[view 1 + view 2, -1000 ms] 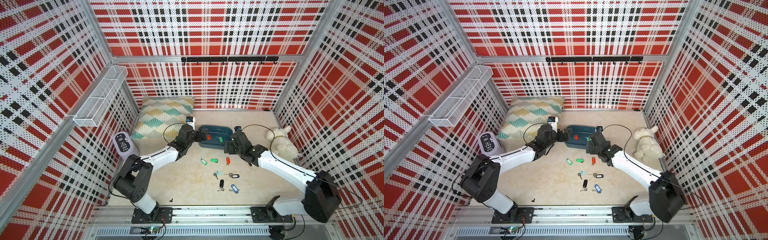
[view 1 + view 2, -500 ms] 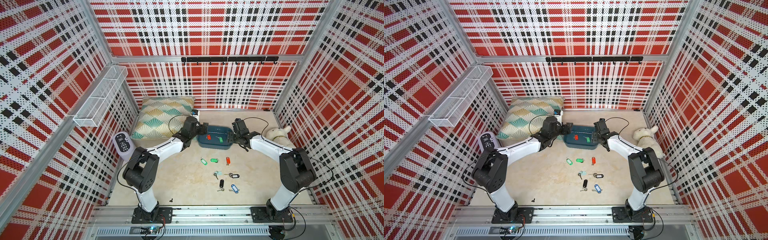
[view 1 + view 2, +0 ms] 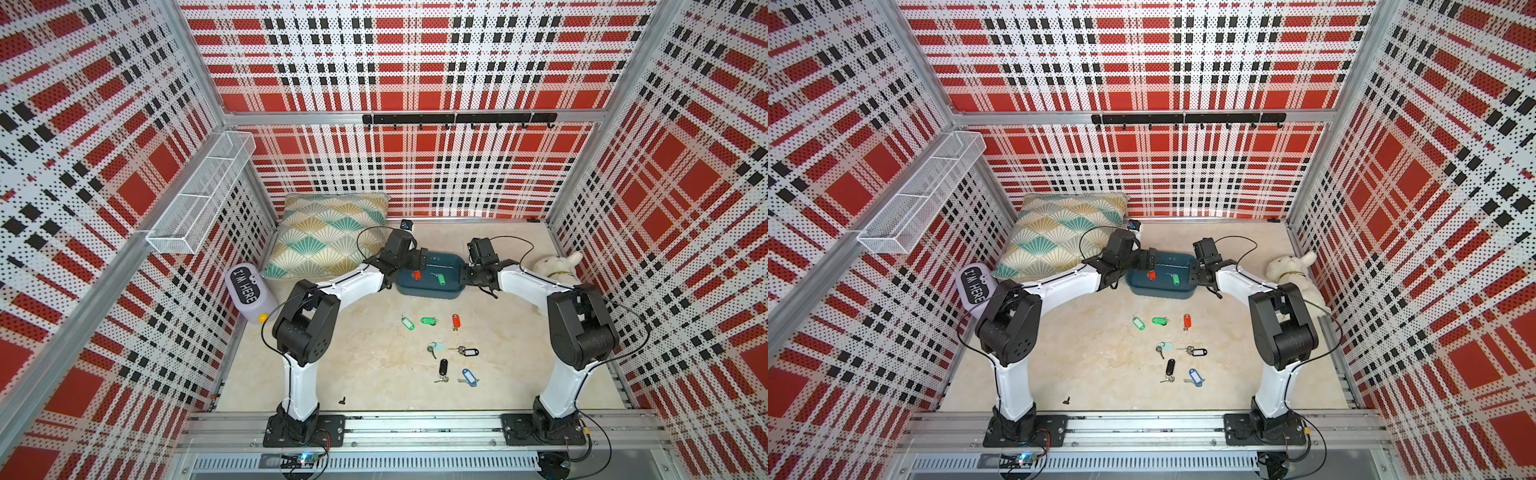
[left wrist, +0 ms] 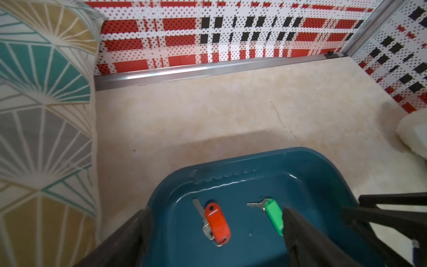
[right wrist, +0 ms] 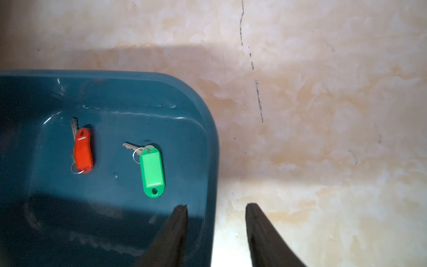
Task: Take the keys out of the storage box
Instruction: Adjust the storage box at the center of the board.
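Observation:
The storage box point(image 3: 430, 286), a shallow teal tub, sits at the back of the floor. Two of the keys lie in it, one with a red tag point(image 4: 217, 225) and one with a green tag point(image 5: 152, 170). Several more keys point(image 3: 443, 368) lie scattered on the floor in front. My left gripper point(image 4: 216, 209) is open wide across the box's left end, one finger outside the wall and one inside beside the green tag. My right gripper point(image 5: 216, 205) is open astride the right end wall, holding nothing. Both grippers also show in a top view, left gripper point(image 3: 1148, 259) and right gripper point(image 3: 1196, 276).
A patterned cushion point(image 3: 328, 237) lies just left of the box, close to my left arm. A white plush toy point(image 3: 557, 266) sits to the right, beside my right arm. A lilac "I'M HERE" object point(image 3: 249, 293) stands at the left wall, under a wire basket point(image 3: 203, 195).
Both arms have swung in to the box's two ends. The right gripper came from in front of the box to its right wall and its jaws narrowed. The keys have not moved.

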Controlling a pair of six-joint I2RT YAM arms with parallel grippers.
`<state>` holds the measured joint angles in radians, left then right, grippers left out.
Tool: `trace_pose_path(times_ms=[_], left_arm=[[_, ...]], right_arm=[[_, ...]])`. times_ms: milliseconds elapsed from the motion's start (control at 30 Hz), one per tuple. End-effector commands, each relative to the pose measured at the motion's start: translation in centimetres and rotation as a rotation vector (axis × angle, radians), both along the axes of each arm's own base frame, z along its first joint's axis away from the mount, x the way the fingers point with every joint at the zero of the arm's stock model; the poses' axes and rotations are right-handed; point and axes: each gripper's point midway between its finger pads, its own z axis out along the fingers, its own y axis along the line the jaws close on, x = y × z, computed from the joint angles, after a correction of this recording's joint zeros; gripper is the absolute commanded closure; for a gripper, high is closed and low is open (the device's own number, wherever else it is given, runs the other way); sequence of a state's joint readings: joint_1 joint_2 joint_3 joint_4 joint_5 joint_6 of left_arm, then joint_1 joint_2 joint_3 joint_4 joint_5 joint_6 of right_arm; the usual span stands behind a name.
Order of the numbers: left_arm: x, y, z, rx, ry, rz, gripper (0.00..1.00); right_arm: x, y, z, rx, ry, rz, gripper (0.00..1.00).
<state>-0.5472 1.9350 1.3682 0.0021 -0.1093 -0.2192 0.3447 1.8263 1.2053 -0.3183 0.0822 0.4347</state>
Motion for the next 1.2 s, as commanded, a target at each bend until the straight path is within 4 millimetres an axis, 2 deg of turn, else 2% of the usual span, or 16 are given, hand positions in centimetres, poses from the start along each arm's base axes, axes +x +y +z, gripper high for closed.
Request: trace_pose_path(times_ms=[0,67,133,167,233,267,333,367,433,500,700,833,967,1167], left_arm=[[-0.3,2.1,3.2,-0.061,-0.058,0.032,0.05],[-0.6,3.3,4.3,-0.094,-0.080,0.045,0.04],[-1.1,4.4,5.5,-0.133,-0.102,0.049,0.04],[-1.3,4.8,6.0,-0.151,-0.115,0.049,0.04],[-1.9,5.8,7.1,-0.186,-0.143,0.055,0.02],[-2.2,6.3,7.3,-0.197,-0.150,0.058,0.02],[-2.8,7.2,7.8,-0.210,-0.166,0.070,0.01],[-3.1,7.6,7.9,-0.213,-0.170,0.077,0.01],[-3.9,8.3,7.9,-0.219,-0.174,0.083,0.00],[-4.5,9.1,7.7,-0.223,-0.174,0.093,0.00],[-5.8,11.0,7.8,-0.234,-0.187,0.111,0.01],[-6.1,11.5,7.7,-0.239,-0.188,0.112,0.01],[-6.3,12.0,7.5,-0.240,-0.190,0.119,0.00],[-6.4,12.5,7.5,-0.240,-0.194,0.127,0.00]], right_arm=[[0.0,-0.1,2.3,-0.042,-0.058,0.053,0.42],[-0.6,0.3,5.1,-0.050,-0.141,0.125,0.36],[-1.3,1.7,7.4,-0.058,-0.215,0.228,0.28],[-1.8,2.8,8.4,-0.064,-0.248,0.289,0.25],[-3.0,6.2,9.4,-0.071,-0.279,0.449,0.18],[-3.6,8.0,9.3,-0.065,-0.273,0.530,0.18],[-5.2,11.9,7.8,-0.027,-0.233,0.718,0.17],[-5.7,13.2,7.0,-0.024,-0.214,0.777,0.17],[-6.3,15.3,5.7,-0.028,-0.185,0.868,0.18],[-6.6,16.4,5.0,-0.011,-0.168,0.927,0.20],[-6.5,17.4,4.0,0.003,-0.152,0.987,0.23],[-6.4,17.7,2.3,-0.004,-0.107,1.011,0.26],[-5.8,17.6,0.7,-0.012,-0.066,1.013,0.39],[-6.0,17.9,0.1,0.018,-0.037,1.037,0.60]])
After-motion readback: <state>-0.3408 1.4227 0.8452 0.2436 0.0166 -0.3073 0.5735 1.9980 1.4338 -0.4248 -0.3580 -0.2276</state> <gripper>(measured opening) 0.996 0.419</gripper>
